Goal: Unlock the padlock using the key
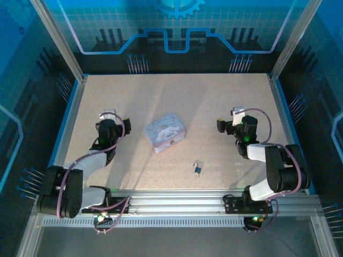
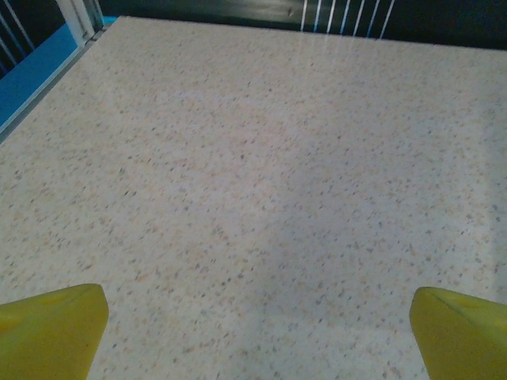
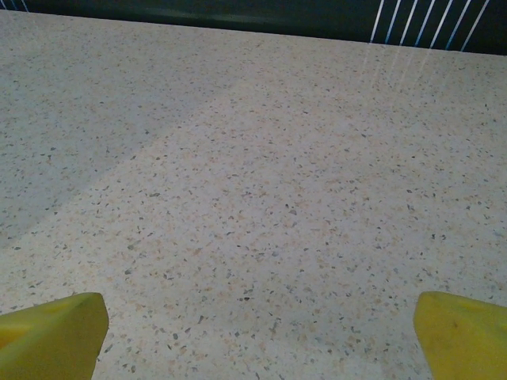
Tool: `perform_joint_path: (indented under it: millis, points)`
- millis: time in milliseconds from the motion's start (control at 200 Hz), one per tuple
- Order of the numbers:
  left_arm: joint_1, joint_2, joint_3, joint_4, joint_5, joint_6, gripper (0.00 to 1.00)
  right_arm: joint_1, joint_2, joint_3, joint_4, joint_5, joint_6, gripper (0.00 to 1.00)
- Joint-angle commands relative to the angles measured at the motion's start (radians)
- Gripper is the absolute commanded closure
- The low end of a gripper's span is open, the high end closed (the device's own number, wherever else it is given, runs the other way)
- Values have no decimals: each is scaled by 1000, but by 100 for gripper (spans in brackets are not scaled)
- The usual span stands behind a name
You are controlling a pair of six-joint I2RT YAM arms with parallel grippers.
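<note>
The padlock (image 1: 198, 170) is a tiny dark block with a pale glint, lying on the table near the front edge, between the two arms. A pale sliver touching its far end may be the key, but I cannot tell them apart at this size. My left gripper (image 1: 114, 120) hovers over the left of the table, well away from the padlock. In the left wrist view this gripper (image 2: 257, 332) is open, yellow fingertips (image 2: 51, 328) wide apart over bare table. My right gripper (image 1: 236, 120) is at the right, also open (image 3: 261, 332) with nothing between its fingertips (image 3: 459, 332).
A pastel blue-and-pink cartoon-print tin box (image 1: 166, 132) lies mid-table between the grippers, behind the padlock. Aluminium frame rails and blue panels border the speckled tabletop (image 1: 177, 96) on all sides.
</note>
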Motion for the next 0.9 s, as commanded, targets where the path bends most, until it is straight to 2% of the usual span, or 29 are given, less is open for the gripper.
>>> perform_joint_path:
  millis: [0,340,530,765,895]
  points:
    - [13,60,-21,184,45,37,1,13,12,-11,35,19,-14,0]
    - [17,199,-50,383,83,82,1,14,12,-11,34,21,-16,0]
    - [18,302,-83,547,90,95,1,14,12,-11,34,22,-16,0]
    - [47,288,-31,424,130,65,1,14,13,-10,34,21,-16,0]
    - [59,287,-31,422,147,55,1,14,12,-10,34,20,-14,0]
